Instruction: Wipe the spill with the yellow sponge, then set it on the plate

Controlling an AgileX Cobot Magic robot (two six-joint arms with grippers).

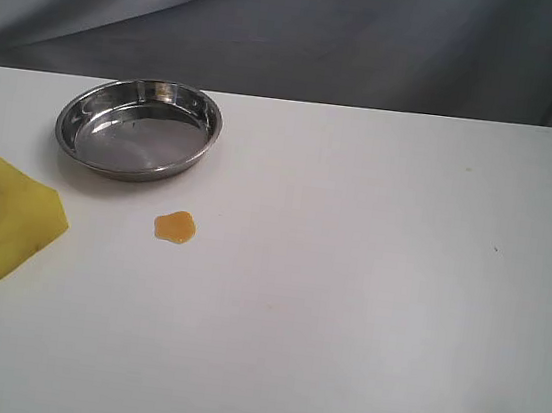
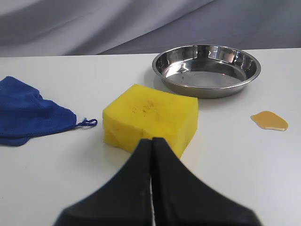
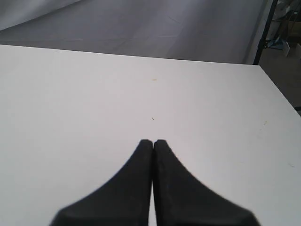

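Observation:
The yellow sponge (image 1: 3, 215) lies on the white table at the left edge of the exterior view; the left wrist view shows the yellow sponge (image 2: 149, 117) just beyond my left gripper (image 2: 152, 140), which is shut and empty. The small amber spill (image 1: 175, 225) sits to the right of the sponge and in front of the plate, and the spill (image 2: 269, 120) also shows in the left wrist view. The steel plate (image 1: 137, 127) stands empty behind it, as does the plate (image 2: 207, 69). My right gripper (image 3: 153, 141) is shut over bare table. Neither gripper appears in the exterior view.
A blue cloth (image 2: 26, 112) lies crumpled on the table beside the sponge, on the side away from the spill. The table's far edge meets a grey backdrop (image 1: 298, 28). A dark stand pole (image 3: 263, 33) rises past the table's corner.

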